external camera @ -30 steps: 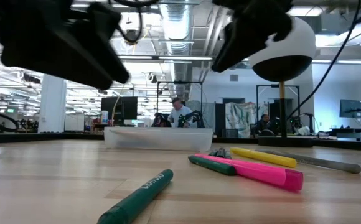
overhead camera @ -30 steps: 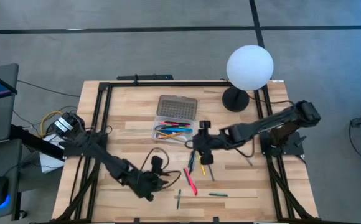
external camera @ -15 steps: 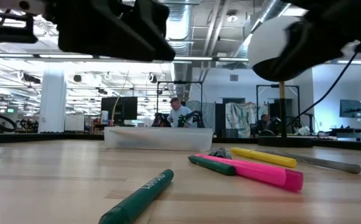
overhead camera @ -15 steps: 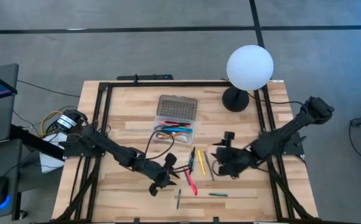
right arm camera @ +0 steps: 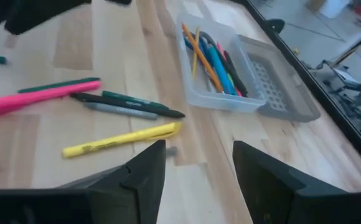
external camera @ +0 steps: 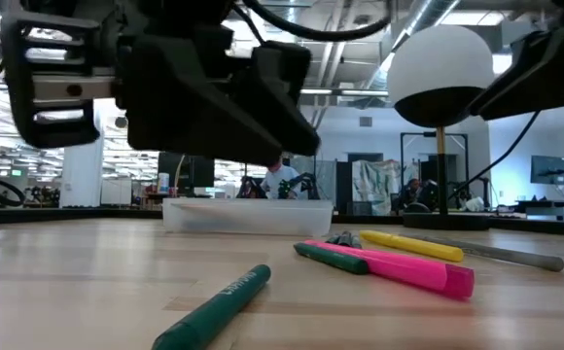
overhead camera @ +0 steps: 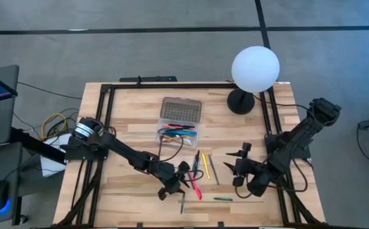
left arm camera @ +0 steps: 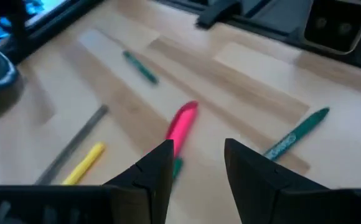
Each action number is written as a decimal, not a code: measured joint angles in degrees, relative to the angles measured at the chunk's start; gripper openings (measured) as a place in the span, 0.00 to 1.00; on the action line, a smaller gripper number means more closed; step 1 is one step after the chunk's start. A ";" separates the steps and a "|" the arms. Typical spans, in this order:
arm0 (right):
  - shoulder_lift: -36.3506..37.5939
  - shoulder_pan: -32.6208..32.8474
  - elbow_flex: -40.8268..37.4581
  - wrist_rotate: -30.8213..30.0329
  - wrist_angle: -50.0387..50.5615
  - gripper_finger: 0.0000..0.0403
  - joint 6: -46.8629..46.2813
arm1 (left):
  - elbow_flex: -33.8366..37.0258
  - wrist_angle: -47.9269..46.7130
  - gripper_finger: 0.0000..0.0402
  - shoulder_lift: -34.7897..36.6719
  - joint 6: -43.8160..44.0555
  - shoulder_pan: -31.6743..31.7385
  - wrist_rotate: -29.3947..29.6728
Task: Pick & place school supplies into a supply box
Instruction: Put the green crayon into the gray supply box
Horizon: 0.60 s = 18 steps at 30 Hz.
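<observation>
The supply box [overhead camera: 178,132], a clear case holding several coloured pens, lies on the table with its grey gridded lid [overhead camera: 181,110] laid open on the far side. It also shows in the right wrist view [right arm camera: 215,68]. Loose on the table lie a pink marker [overhead camera: 194,185], a yellow highlighter [overhead camera: 205,166], a grey pencil [overhead camera: 214,170], a dark pen [overhead camera: 196,164], a green marker [overhead camera: 182,203] and a green pen [overhead camera: 222,198]. My left gripper [overhead camera: 181,181] hovers open just left of the pink marker [left arm camera: 182,124]. My right gripper [overhead camera: 235,167] is open, right of the loose pens. No scissors show.
A lamp with a white globe [overhead camera: 255,67] stands on its black base [overhead camera: 240,100] at the far right corner. Black frame rails [overhead camera: 105,114] run along the table's left, far and right sides. Bare wood lies left of the box.
My right gripper has drawn back from beside the supply box toward the table's right and near edge. My left gripper has travelled rightward along the near part of the table, up to the pink marker. The loose pens have stayed where they lay.
</observation>
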State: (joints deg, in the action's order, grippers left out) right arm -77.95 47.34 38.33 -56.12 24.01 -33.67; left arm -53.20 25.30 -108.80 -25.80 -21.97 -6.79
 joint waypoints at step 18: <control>-1.11 1.87 0.00 0.28 -0.79 0.41 -4.96 | -0.78 -2.89 0.32 -2.00 -2.56 -0.31 -14.08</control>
State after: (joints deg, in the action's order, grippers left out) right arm -79.07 49.21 38.33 -55.83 23.22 -38.63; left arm -53.98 22.41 -110.80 -28.36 -22.28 -20.86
